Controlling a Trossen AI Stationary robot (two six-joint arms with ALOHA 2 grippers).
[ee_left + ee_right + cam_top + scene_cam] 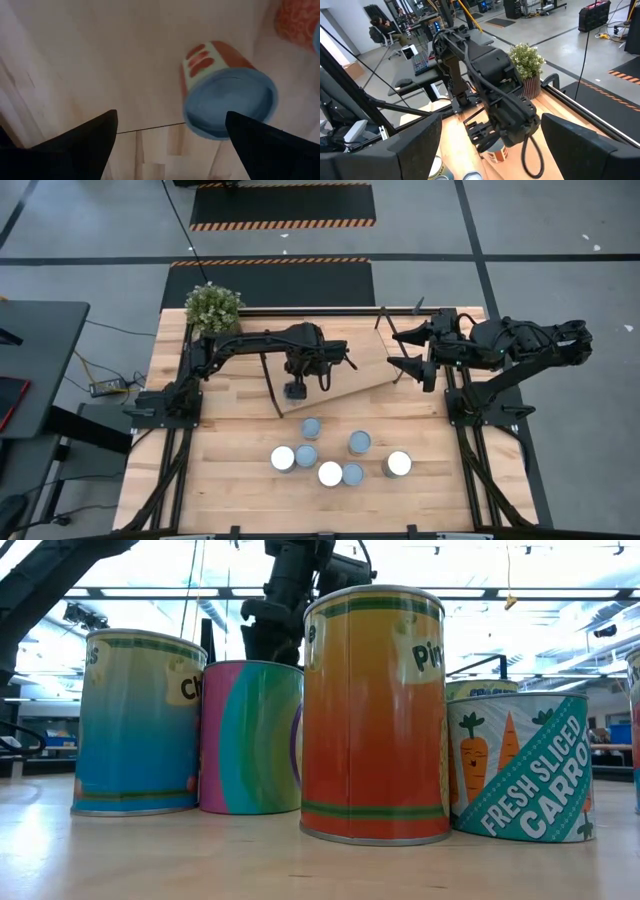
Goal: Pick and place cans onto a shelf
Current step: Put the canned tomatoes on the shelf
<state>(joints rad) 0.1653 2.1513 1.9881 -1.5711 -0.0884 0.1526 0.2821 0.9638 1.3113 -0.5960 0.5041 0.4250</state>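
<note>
One wooden table (230, 480) noted first, bearing everything. Found the shelf (360, 370) lying askew across the far half, with one can on it. Saw the left gripper (296, 389) reaching over the shelf's near edge and pointing down, jaws spread wide and holding nothing. Saw the right gripper (396, 347) waiting by the shelf's right end, likewise open and empty. Counted seven cans (330, 473) clustered on the near half of the table, well clear of the board. Picked out the can on the shelf, red-labelled with a pale blue top, upright below the left fingertips (85, 140) and off-centre toward one of them. Judged the step to be the retreat after a first place. Judged the next move to need moving clear of that top, staying open, then going for another can.
</note>
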